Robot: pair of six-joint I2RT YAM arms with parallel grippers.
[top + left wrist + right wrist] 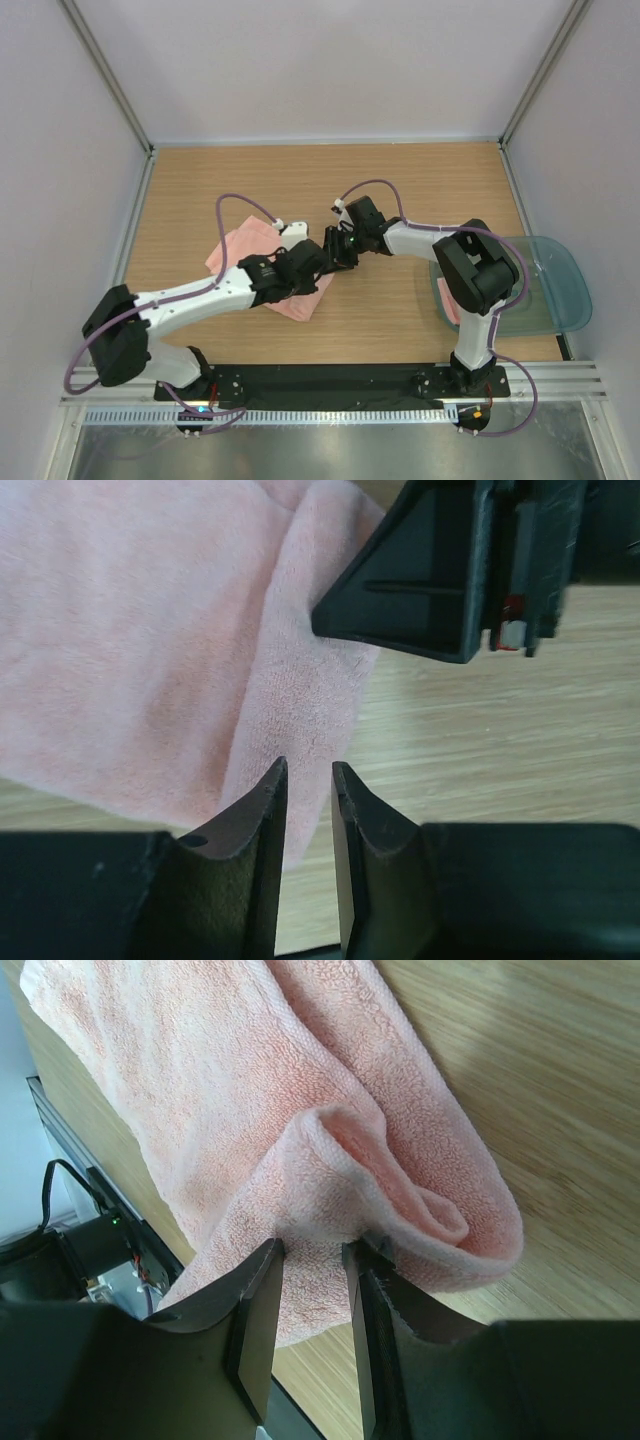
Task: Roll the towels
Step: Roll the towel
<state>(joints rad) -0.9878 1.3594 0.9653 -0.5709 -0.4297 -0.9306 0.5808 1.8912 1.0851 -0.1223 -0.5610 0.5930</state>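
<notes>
Right gripper pinching towel fold; left gripper grip unclear

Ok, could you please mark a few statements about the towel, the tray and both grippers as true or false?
1. The right gripper pinches a fold of the towel. True.
2. That towel lies in the tray. False: it lies on the table, left of the tray.
3. The left gripper is spread wide. False: its jaws stand only narrowly apart, over the towel's edge.
4. Both grippers are at the same towel. True.
</notes>
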